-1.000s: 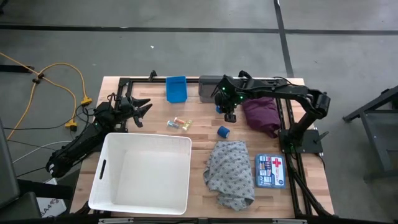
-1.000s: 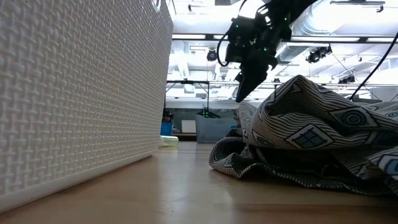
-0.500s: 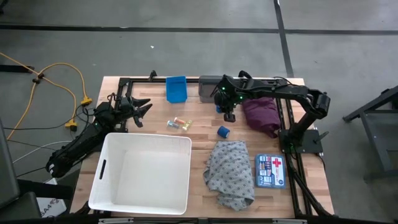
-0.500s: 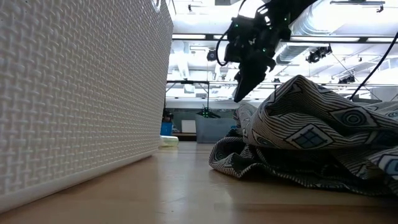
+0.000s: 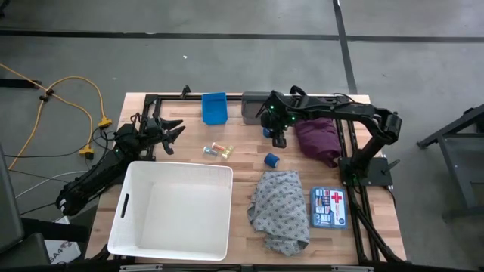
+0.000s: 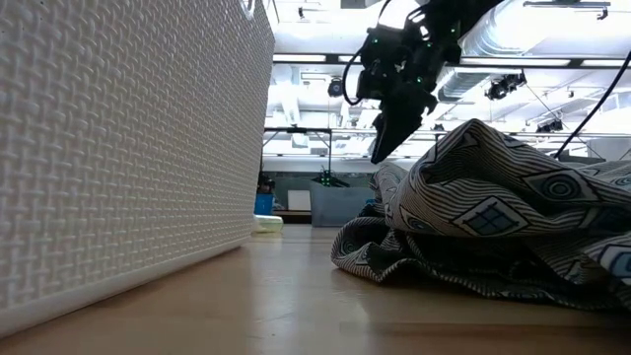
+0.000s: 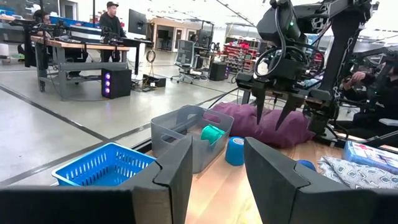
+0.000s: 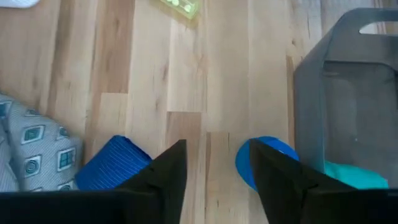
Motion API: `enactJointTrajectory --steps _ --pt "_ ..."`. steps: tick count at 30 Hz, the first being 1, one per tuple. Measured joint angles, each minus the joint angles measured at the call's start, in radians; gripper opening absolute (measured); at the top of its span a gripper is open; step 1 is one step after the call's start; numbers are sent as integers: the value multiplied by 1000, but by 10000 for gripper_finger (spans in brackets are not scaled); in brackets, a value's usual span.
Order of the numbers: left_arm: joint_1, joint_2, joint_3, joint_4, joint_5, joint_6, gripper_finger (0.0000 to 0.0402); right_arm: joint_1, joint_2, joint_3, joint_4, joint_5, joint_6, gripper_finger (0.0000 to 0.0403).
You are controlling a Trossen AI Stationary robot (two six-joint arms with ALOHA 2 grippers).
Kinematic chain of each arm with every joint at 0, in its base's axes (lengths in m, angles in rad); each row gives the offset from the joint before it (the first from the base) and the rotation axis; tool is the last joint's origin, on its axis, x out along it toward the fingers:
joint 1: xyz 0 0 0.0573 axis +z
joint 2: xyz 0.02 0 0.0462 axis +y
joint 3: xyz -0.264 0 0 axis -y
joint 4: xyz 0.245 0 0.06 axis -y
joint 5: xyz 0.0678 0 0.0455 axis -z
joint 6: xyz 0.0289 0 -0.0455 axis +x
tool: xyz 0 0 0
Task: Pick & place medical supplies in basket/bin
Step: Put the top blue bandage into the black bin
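My right gripper (image 5: 278, 140) hangs open over the far middle of the table, fingers slanting down with nothing between them (image 7: 273, 121). A blue tape roll (image 7: 235, 151) stands on end just below and beside it, next to the grey bin (image 5: 255, 107). A second blue roll (image 5: 271, 159) lies nearer, by the grey patterned cloth (image 5: 281, 211). The maroon cloth (image 5: 318, 140) lies heaped to the right. Small vials (image 5: 218, 150) lie near the table's middle. The white basket (image 5: 174, 208) stands at the near left. My left gripper (image 5: 172, 136) waits open behind it.
A small blue bin (image 5: 214, 107) stands at the far edge beside the grey bin, which holds a green roll (image 7: 211, 134). A first-aid kit (image 5: 329, 208) lies at the near right. Bare wood shows between the vials, the rolls and the basket (image 8: 205, 74).
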Motion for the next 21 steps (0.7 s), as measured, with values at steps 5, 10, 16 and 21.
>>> enactJointTrajectory --steps 5,10,16,21 --pt "0 0 0 0 0 0 136 7 51 0 -6 40 -7 177" --pt "0 0 0 0 0 0 136 6 93 0 4 81 -9 173" --pt "0 0 0 0 0 0 136 5 108 0 19 114 -3 172" --pt "0 0 0 0 0 0 136 4 108 0 23 155 -2 171"
